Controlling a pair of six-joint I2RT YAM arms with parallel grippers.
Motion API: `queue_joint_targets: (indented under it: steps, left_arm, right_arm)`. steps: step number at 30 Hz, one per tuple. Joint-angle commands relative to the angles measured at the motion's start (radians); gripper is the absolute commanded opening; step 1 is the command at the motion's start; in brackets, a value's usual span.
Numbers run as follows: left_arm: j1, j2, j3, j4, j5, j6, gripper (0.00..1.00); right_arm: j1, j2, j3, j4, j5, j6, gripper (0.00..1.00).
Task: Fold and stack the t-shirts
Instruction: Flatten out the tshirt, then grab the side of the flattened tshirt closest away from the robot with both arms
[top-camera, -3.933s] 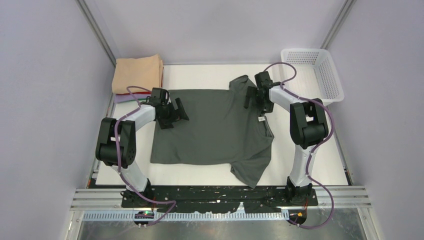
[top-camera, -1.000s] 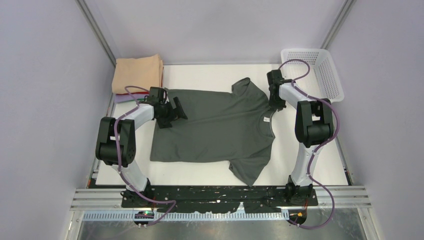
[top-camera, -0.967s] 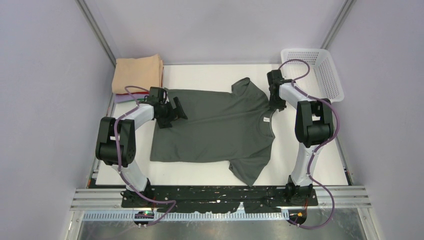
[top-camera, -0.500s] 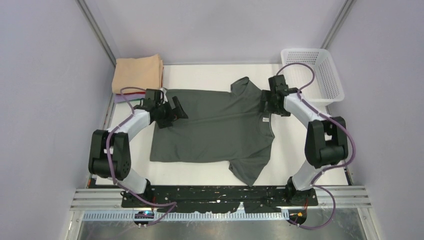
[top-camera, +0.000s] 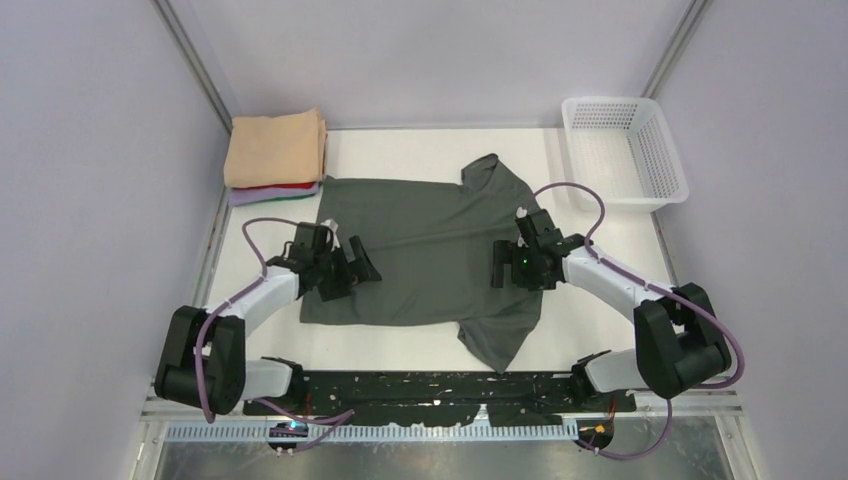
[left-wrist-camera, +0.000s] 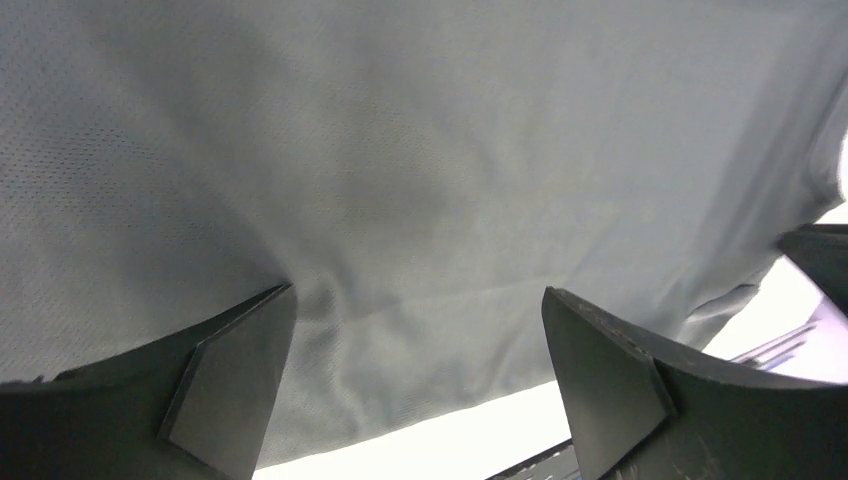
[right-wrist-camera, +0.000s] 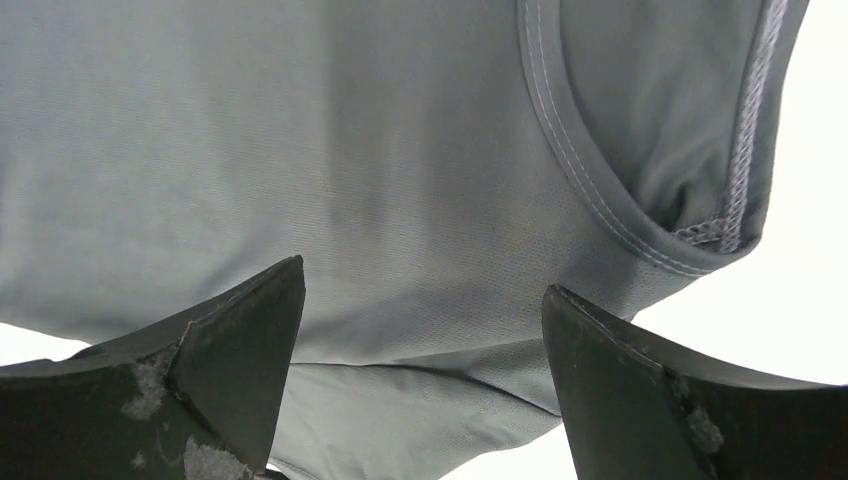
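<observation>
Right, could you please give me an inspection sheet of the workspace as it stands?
Surface: white table, no stains seen.
Job's things: grey shirt spread flat, unfolded; folded stack at far left corner.
Clutter: white basket at far right corner.
End effectors: left end effector and right end effector open over shirt, holding nothing.
Cables: purple cable looped along each arm.
Surroundings: lavender walls; nothing else seen.
</observation>
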Motion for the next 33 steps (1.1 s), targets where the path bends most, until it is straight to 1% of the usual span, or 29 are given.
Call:
queue_joint_targets:
  steps: [1, 5, 11, 12, 15, 17, 19, 21, 23, 24, 25, 26, 27, 29, 31, 33]
  left_arm:
    - [-0.001, -0.002, -0.030, 0.096, -0.029, -0.036, 1.00]
    - [0.002, 0.066, -0.004, 0.114, -0.036, -0.034, 1.00]
    - [0.021, 0.187, 0.084, 0.109, -0.042, -0.027, 1.00]
    - [0.021, 0.198, 0.104, 0.101, -0.041, -0.025, 1.00]
    - [0.021, 0.191, 0.144, 0.068, -0.027, -0.016, 1.00]
    - [0.020, 0.145, 0.153, 0.033, -0.027, -0.011, 0.99]
    - [0.017, 0.071, 0.147, -0.009, -0.048, -0.004, 0.99]
    - [0.014, -0.048, 0.122, -0.068, -0.096, 0.000, 1.00]
    - [0.013, -0.155, 0.099, -0.150, -0.167, -0.002, 1.00]
    - [0.013, -0.207, 0.091, -0.211, -0.219, -0.008, 1.00]
    - [0.013, -0.251, 0.080, -0.265, -0.260, -0.012, 1.00]
    - [0.014, -0.299, 0.060, -0.310, -0.306, -0.017, 1.00]
    - [0.014, -0.339, 0.038, -0.348, -0.348, -0.029, 1.00]
    - [0.017, -0.420, -0.021, -0.410, -0.419, -0.069, 1.00]
    - [0.027, -0.487, -0.079, -0.435, -0.483, -0.113, 1.00]
    - [0.048, -0.539, -0.128, -0.421, -0.496, -0.140, 0.99]
  right_arm:
    - [-0.004, 0.048, -0.025, 0.096, -0.005, 0.021, 0.95]
    - [-0.035, 0.151, 0.004, 0.127, 0.019, 0.017, 0.96]
    - [-0.134, 0.242, 0.072, 0.157, 0.028, 0.023, 0.95]
    - [-0.155, 0.258, 0.095, 0.158, 0.027, 0.021, 0.96]
    - [-0.168, 0.262, 0.146, 0.139, 0.038, 0.012, 0.95]
    - [-0.169, 0.224, 0.167, 0.123, 0.046, 0.006, 0.95]
    - [-0.169, 0.153, 0.168, 0.111, 0.107, 0.005, 0.95]
    - [-0.169, 0.054, 0.141, 0.115, 0.143, 0.017, 0.95]
    - [-0.170, -0.109, 0.089, 0.172, 0.181, 0.039, 0.95]
    - [-0.171, -0.147, 0.070, 0.188, 0.207, 0.051, 0.95]
    - [-0.175, -0.217, 0.026, 0.215, 0.269, 0.084, 0.95]
    - [-0.178, -0.244, 0.007, 0.219, 0.301, 0.105, 0.95]
    - [-0.190, -0.293, -0.030, 0.221, 0.349, 0.155, 0.95]
    - [-0.210, -0.350, -0.077, 0.247, 0.343, 0.184, 0.95]
    - [-0.218, -0.387, -0.114, 0.275, 0.315, 0.174, 0.95]
    - [-0.219, -0.407, -0.137, 0.291, 0.298, 0.172, 0.96]
